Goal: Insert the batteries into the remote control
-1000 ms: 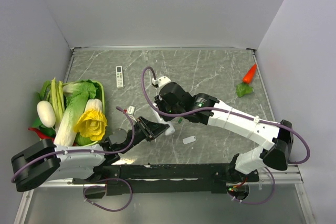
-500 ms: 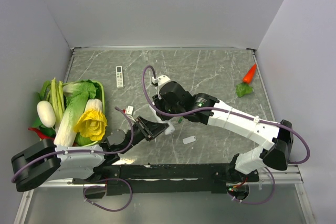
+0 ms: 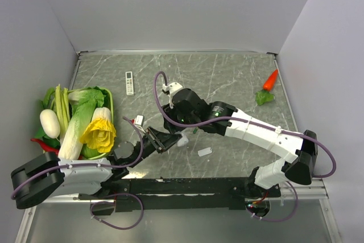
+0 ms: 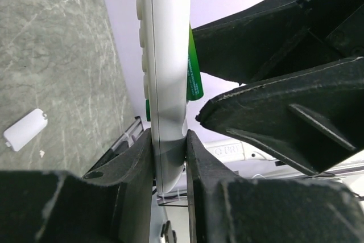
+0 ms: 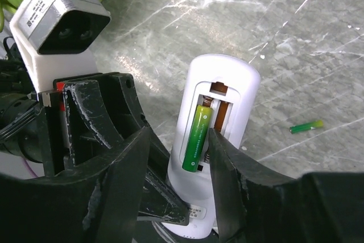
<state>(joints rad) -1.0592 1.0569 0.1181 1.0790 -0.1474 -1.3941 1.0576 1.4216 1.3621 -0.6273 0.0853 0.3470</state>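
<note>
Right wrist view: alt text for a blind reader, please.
A white remote control, back open, holds one green battery; the bay beside it is empty. The right fingers flank it, and a second battery lies on the table.

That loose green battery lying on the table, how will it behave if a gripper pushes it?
The loose battery is a smooth cylinder lying on its side on the flat table, so a sideways push would probably roll it. It looks rigid, and so thin that a grip could easily slip off.
</note>
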